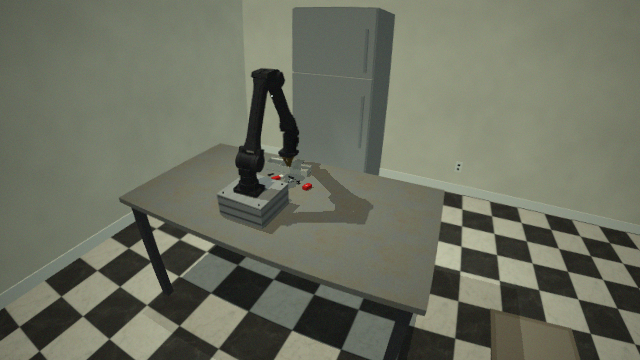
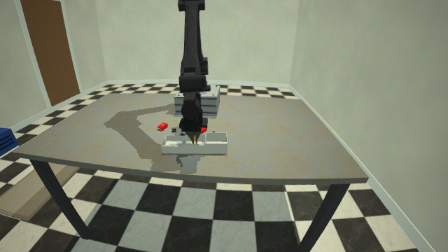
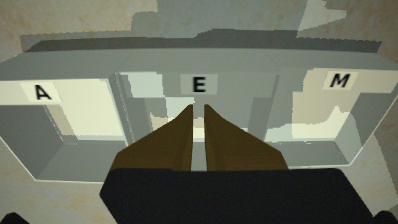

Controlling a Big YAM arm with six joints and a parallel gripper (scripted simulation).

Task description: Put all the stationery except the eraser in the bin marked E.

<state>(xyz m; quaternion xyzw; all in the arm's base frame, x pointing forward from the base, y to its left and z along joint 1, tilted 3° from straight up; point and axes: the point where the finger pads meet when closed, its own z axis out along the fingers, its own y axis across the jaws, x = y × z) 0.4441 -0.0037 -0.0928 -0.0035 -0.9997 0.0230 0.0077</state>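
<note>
Grey table (image 1: 350,260) on checkered floor (image 1: 525,280)

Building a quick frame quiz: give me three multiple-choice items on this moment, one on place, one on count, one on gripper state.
1. Above which bin compartment does the gripper hang?
A) A
B) E
C) M

2. How many lettered compartments does the bin show?
A) two
B) three
C) four

3. How do the gripper's fingers stand?
A) spread wide
B) nearly together, nothing visible between them
C) clamped on a red block

Answers: 1 B, the tips point at the E label. 2 B, labels A, E and M. 3 B, only a thin gap shows in the wrist view.
</note>
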